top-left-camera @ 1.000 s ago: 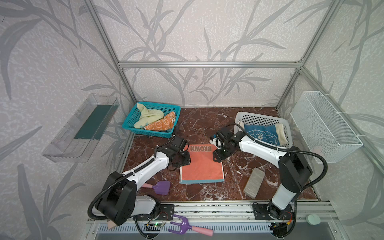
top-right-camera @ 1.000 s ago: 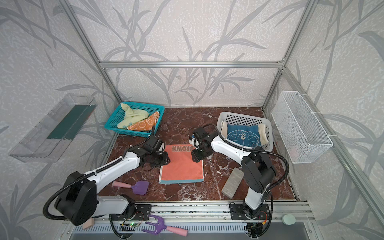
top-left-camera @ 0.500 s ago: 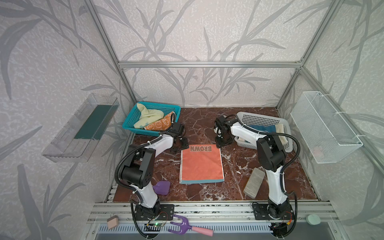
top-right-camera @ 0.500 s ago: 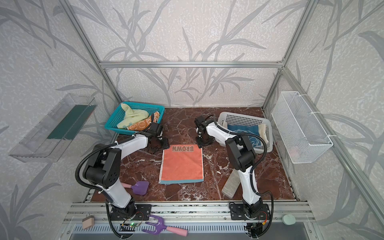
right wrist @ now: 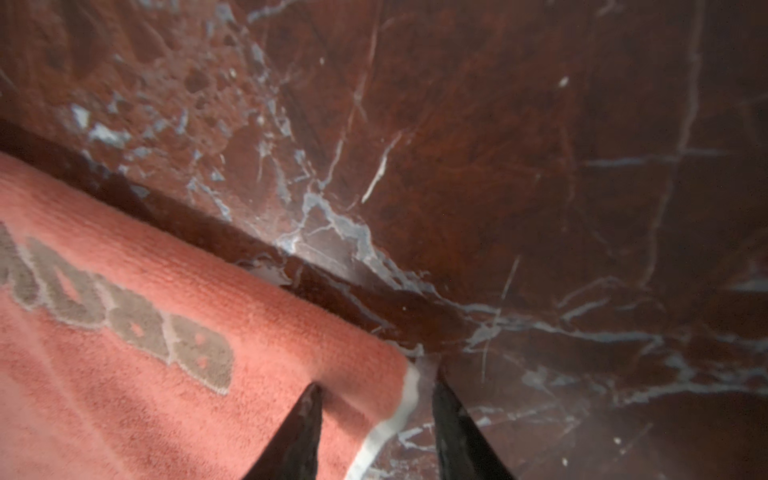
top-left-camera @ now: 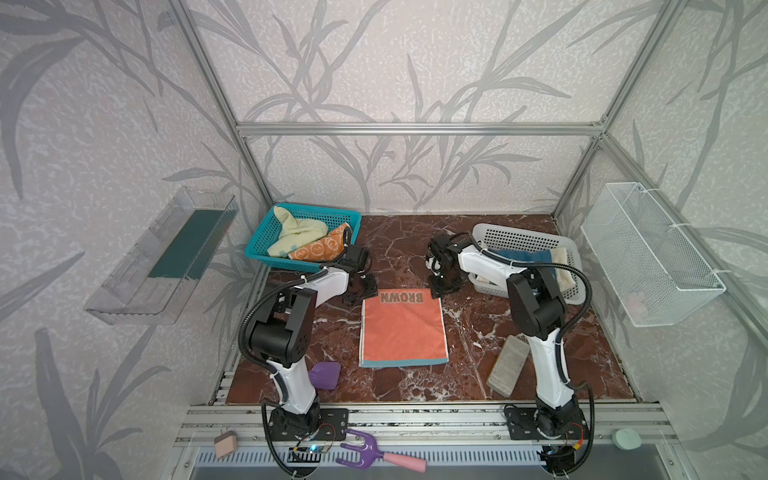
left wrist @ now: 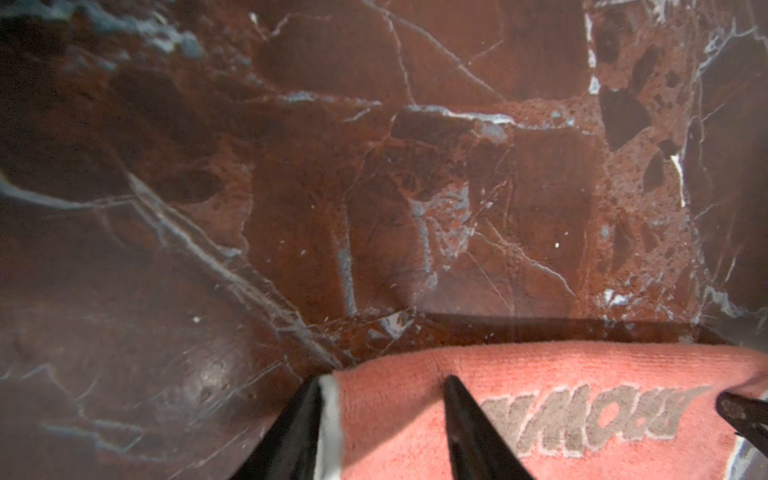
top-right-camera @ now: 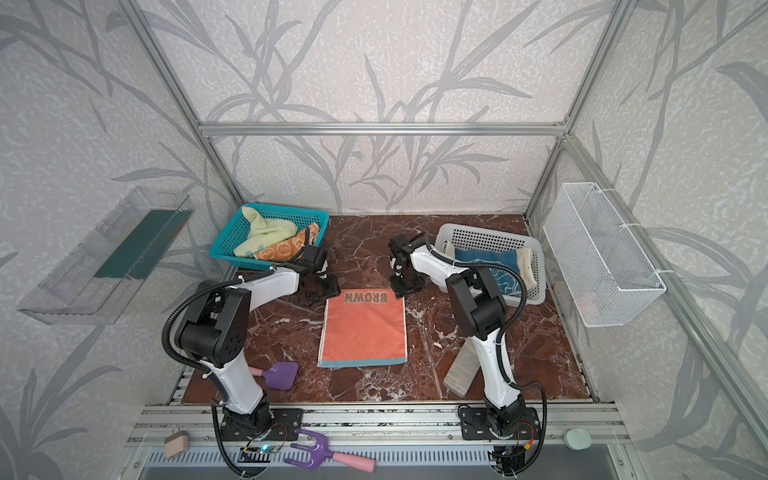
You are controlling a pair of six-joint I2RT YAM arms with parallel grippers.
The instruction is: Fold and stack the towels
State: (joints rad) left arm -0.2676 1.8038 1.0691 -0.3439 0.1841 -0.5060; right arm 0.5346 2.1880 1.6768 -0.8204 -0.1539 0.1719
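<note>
Left pincer (left wrist: 382,380) and right pincer (right wrist: 376,380), half-open, straddle salmon towel (top-left-camera: 402,328) corners, plain only in wrist views.

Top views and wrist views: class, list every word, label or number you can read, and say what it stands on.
"BROWN": grey letters on the salmon towel, upside down in both top views.
No other text is readable; the orange towel shows only faces.
</note>
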